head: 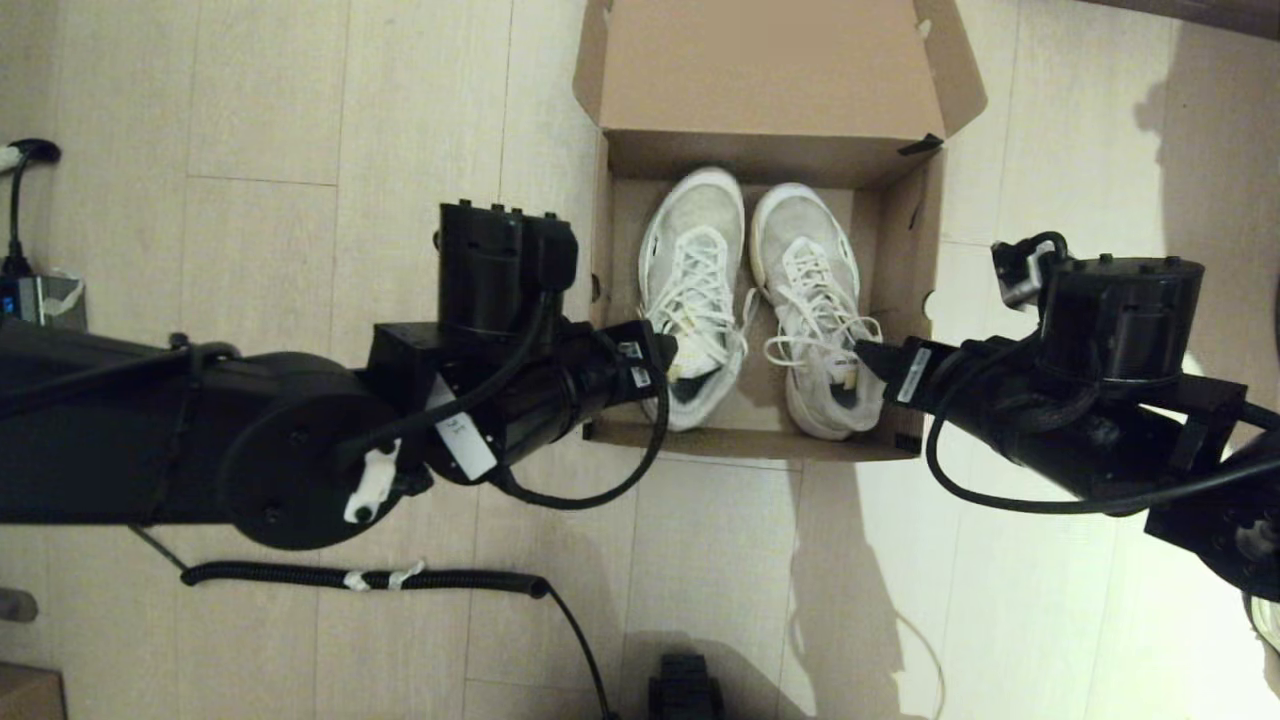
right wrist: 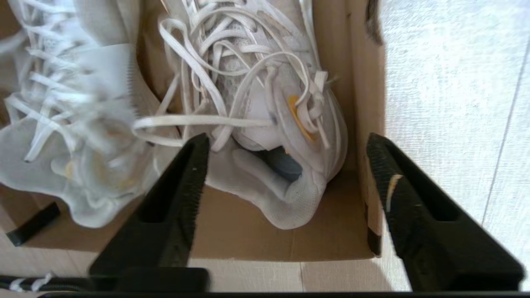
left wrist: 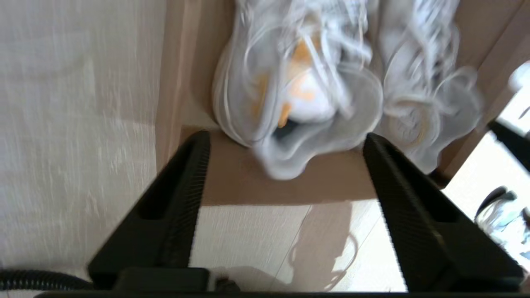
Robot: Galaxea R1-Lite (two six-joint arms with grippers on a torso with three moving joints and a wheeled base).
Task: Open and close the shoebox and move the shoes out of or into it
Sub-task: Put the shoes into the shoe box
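The brown shoebox (head: 760, 442) stands open on the floor, its lid (head: 760, 70) folded back on the far side. Both white mesh shoes lie side by side inside, heels toward me: the left shoe (head: 690, 270) and the right shoe (head: 812, 285). My left gripper (head: 670, 355) hovers open over the left shoe's heel (left wrist: 290, 136), above the box's near wall (left wrist: 248, 182). My right gripper (head: 864, 355) hangs open over the right shoe's heel (right wrist: 281, 194), one finger (right wrist: 397, 186) outside the box's side wall (right wrist: 366, 124). Neither holds anything.
A black ribbed cable (head: 360, 578) lies on the wooden floor in front of the box. A plug and power strip (head: 30, 290) sit at the far left. Another whitish shoe (head: 1265, 620) shows at the lower right edge. A cardboard corner (head: 30, 695) is at the lower left.
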